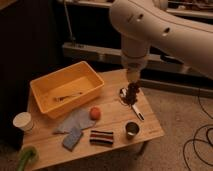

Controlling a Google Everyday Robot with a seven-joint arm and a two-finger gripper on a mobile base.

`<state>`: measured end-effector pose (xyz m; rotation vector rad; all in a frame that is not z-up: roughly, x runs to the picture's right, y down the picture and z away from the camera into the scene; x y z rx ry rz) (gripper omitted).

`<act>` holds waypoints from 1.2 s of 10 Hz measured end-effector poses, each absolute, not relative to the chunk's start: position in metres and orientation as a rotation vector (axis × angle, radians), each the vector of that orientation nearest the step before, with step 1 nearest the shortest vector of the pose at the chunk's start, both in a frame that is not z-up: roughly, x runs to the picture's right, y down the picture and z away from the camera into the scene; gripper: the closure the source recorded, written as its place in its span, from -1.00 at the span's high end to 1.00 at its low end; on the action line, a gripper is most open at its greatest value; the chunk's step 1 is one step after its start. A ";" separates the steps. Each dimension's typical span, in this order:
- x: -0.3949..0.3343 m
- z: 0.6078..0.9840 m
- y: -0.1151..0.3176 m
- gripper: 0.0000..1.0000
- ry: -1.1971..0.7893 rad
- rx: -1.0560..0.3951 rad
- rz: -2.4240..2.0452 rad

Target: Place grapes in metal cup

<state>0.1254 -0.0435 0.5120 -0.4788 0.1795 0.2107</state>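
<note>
Grapes (132, 93), a small dark reddish-purple bunch of round berries, hang from the hand (132, 86) of the white robot arm (165, 32), up above the light wooden tabletop (115, 117). The hand's fingers are closed around the top of the bunch, and the berries dangle below them, clear of the wood. The short, round, shiny silver-grey metal cup (132, 129) serves as the landmark: it stands upright near the tabletop's front right edge, its dark inside showing. The grapes appear above and behind this cup, well apart from it. A white-handled spoon-like utensil (135, 109) lies on the wood behind the cup, under the hanging bunch. Left of the cup, close by, lies a small flat block with dark and pale stripes (102, 137). Further left of it sits a blue-grey rectangular sponge (73, 138) on a grey cloth (75, 120), with an orange ball-shaped fruit (95, 113) behind and left of the cup. A yellow plastic bin (67, 92) stands far behind-left, a white paper cup (23, 121) far left, and a green object (25, 159) at the front left corner
</note>
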 end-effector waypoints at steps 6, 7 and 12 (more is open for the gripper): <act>0.168 0.493 -0.029 -0.95 0.248 -0.489 0.322; 0.166 0.494 -0.029 -0.95 0.247 -0.490 0.319; 0.166 0.494 -0.029 -0.95 0.246 -0.488 0.317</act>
